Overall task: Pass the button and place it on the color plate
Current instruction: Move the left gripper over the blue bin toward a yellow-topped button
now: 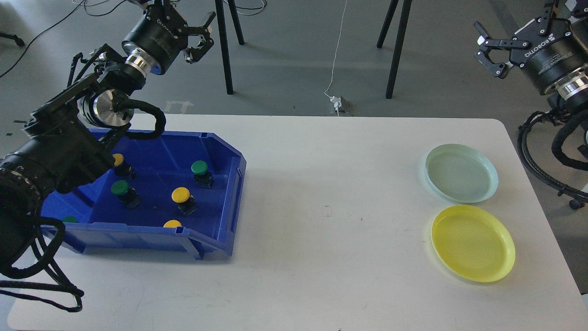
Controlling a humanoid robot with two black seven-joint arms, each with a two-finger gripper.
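Bright even light, sharp focus, soft shadow beside blue bin (229, 193)

Green and yellow buttons (184, 196) lie scattered in the blue bin (232, 202) at the table's left edge; pale green plate (461, 173) and yellow plate (473, 242) sit near its right edge, apparently bare.

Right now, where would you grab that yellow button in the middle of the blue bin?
Probably by the round yellow cap, coming straight down. The yellow button stands roughly upright in the bin on a dark base, cap uppermost, with bare floor all around, so fingers could close on opposite sides. The open left gripper is nearest, though raised well above the bin.
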